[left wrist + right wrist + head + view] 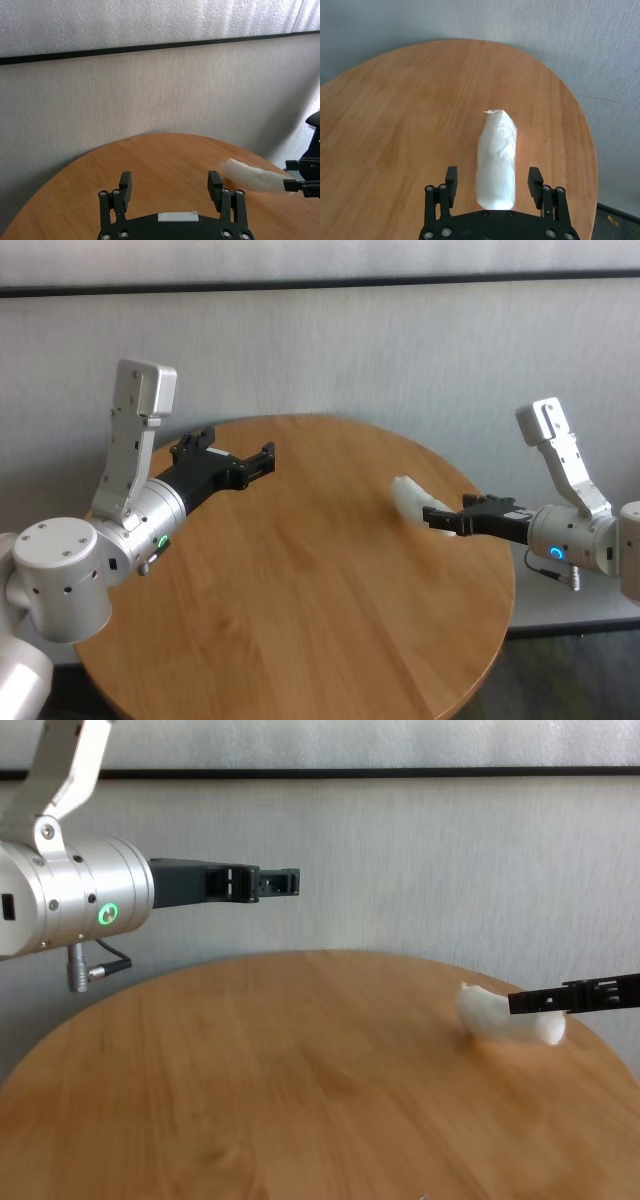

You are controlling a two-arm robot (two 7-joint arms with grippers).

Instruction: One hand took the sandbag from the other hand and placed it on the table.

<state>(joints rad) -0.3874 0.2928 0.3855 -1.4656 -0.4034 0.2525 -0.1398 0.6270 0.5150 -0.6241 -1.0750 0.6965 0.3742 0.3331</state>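
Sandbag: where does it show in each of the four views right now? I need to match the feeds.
Head view: sandbag right of centre on the table, at the right gripper tips.
Chest view: sandbag at far right, low over the tabletop.
Left wrist view: sandbag at the right edge, beyond the open left gripper.
Right wrist view: sandbag centred between the open fingers.
Shared landmark: the round wooden table.

Left gripper (262, 457) raised with jaws apart; right gripper (436, 517) low, jaws apart.
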